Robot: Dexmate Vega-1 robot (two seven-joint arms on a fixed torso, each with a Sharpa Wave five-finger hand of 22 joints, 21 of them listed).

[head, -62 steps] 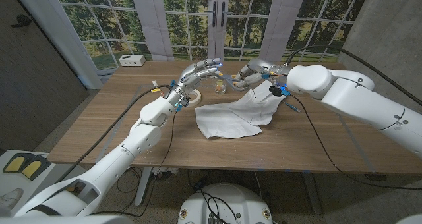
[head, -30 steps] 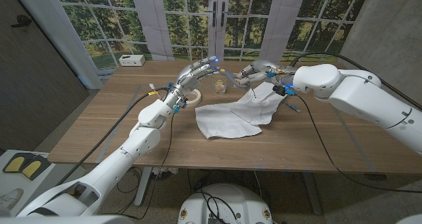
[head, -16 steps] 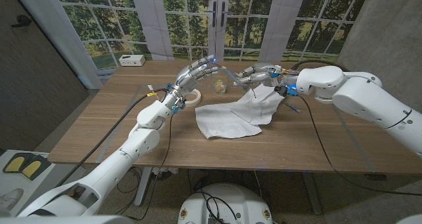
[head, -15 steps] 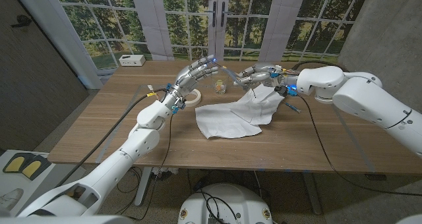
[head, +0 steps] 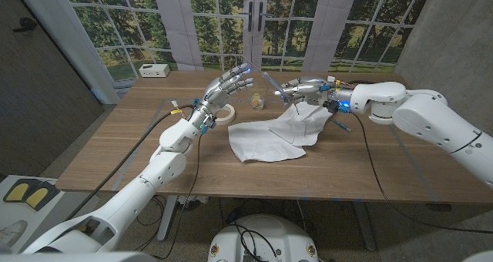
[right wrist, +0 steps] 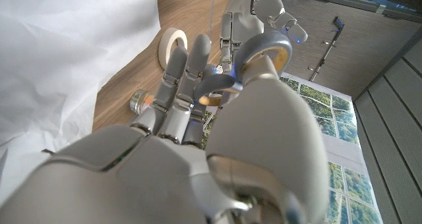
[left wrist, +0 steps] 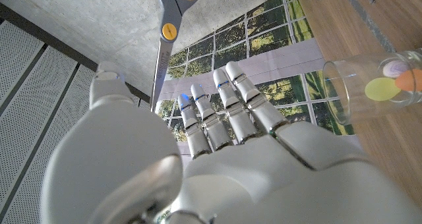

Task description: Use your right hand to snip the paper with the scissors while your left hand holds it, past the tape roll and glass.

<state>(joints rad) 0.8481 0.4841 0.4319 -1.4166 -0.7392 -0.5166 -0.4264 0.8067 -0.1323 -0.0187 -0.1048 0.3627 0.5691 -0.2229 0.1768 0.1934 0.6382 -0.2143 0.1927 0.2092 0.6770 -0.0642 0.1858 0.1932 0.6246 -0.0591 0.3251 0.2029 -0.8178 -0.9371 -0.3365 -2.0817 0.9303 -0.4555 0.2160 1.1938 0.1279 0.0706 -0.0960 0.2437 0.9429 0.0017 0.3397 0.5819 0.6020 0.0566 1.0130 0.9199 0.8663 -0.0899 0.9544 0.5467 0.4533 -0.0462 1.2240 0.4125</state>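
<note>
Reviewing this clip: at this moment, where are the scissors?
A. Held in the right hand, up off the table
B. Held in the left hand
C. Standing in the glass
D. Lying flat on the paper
A: the right hand grips the scissors with their blades raised above the table, while the left hand hovers open nearby, holding nothing; the paper and the glass carry no scissors.

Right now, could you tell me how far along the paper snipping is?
Done: the right hand holds the scissors, raised above the table. In hand: the left hand hovers open over the tape roll, not holding the paper. Left: gripping the paper and snipping.
</note>
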